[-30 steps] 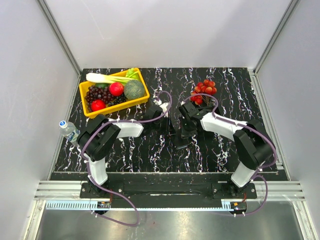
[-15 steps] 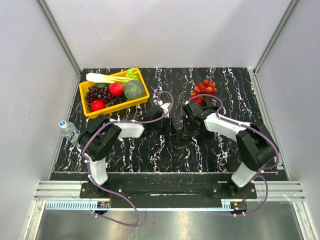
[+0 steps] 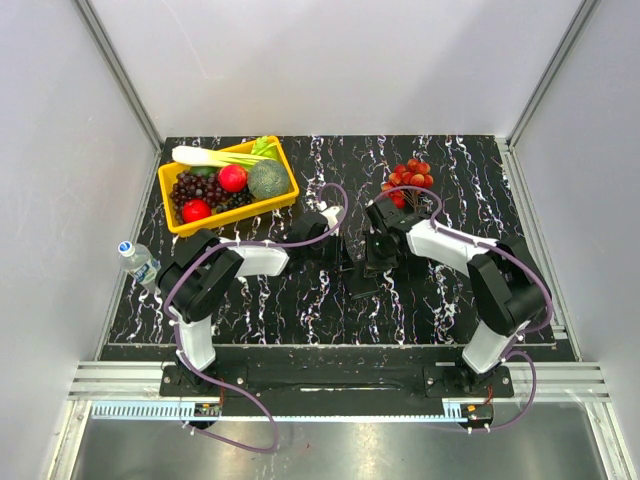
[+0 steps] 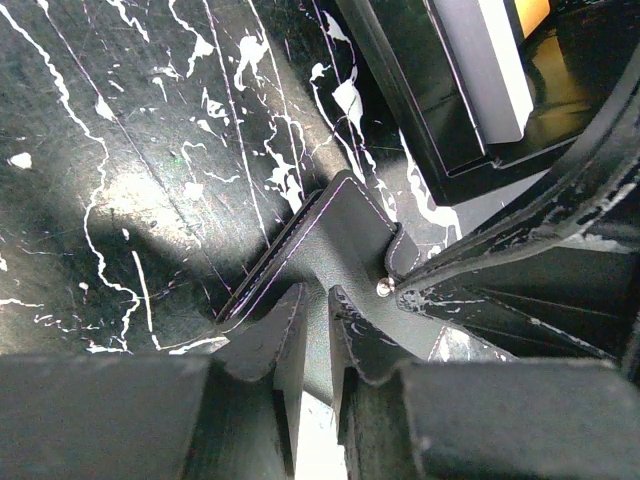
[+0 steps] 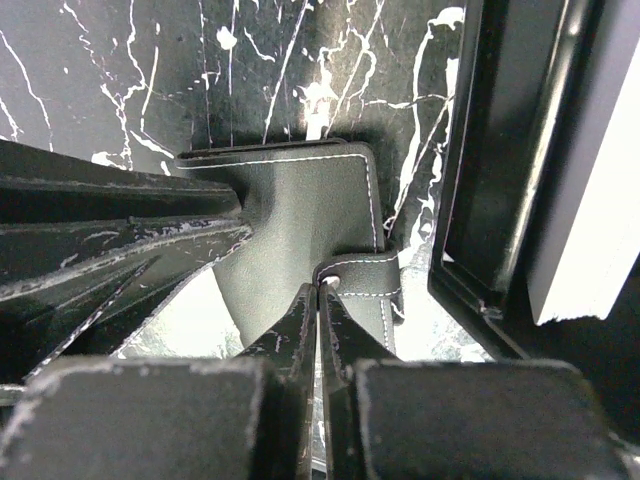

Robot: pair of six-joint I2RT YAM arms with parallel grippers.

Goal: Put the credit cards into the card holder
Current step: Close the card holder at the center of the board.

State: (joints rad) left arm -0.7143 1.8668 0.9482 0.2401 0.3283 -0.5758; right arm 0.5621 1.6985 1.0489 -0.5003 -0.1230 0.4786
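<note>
The black card holder (image 4: pixel 335 225) with pale stitching lies half lifted on the marble mat between both grippers. My left gripper (image 4: pixel 315 295) is shut on its near edge, with leather showing between the jaws. My right gripper (image 5: pixel 318 290) is shut on the snap tab (image 5: pixel 365 280) of the card holder (image 5: pixel 300 205). In the top view both grippers, left (image 3: pixel 343 250) and right (image 3: pixel 370 262), meet at the mat's middle and partly hide the card holder. A tan-orange credit card (image 4: pixel 533 14) shows in a black tray.
The black open tray (image 4: pixel 420 110) sits right beside the card holder and also shows in the right wrist view (image 5: pixel 500 170). A yellow bin of produce (image 3: pixel 232 183) stands back left, red grapes (image 3: pixel 408 180) back centre, and a water bottle (image 3: pixel 136 260) at the left edge.
The right gripper has shifted slightly left and back toward the left gripper. The left arm has barely moved.
</note>
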